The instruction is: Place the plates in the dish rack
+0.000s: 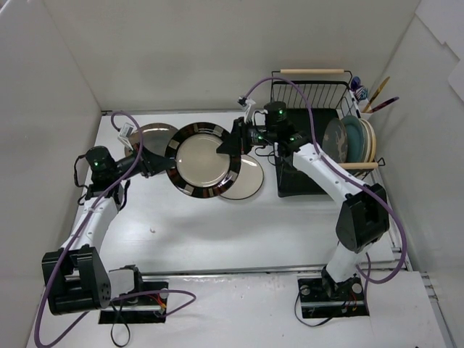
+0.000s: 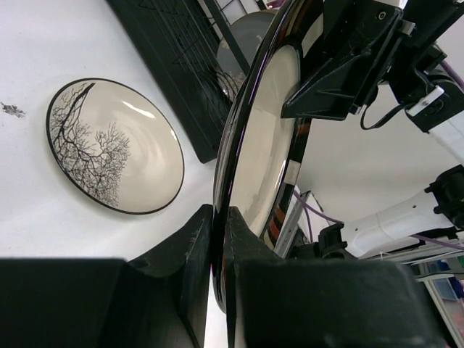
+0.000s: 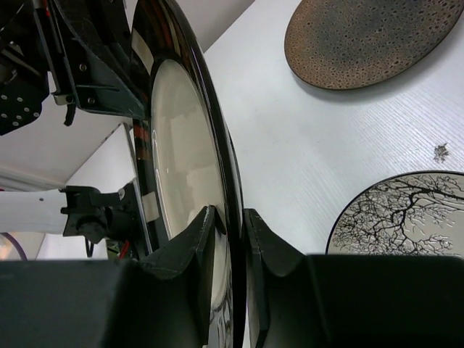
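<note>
At far left, a speckled brown plate (image 1: 145,134) lies flat on the table (image 1: 217,239). Left gripper (image 1: 168,165) is clamped on the left rim of the dark-rimmed plate (image 1: 203,159), which is held above the table at centre and has a glossy black rim and a beige well. Right gripper (image 1: 228,143) is closed narrow on the opposite rim. A branch-pattern plate (image 1: 250,181) lies flat below that edge. The rack (image 1: 304,90), at right, holds grey, teal and cream plates (image 1: 353,139) on edge. Its cup (image 1: 365,110) holds utensils.

Top camera looked down on the whole table (image 1: 217,239); both wrist cameras sat close, facing each other across the same plate (image 2: 264,138)
</note>
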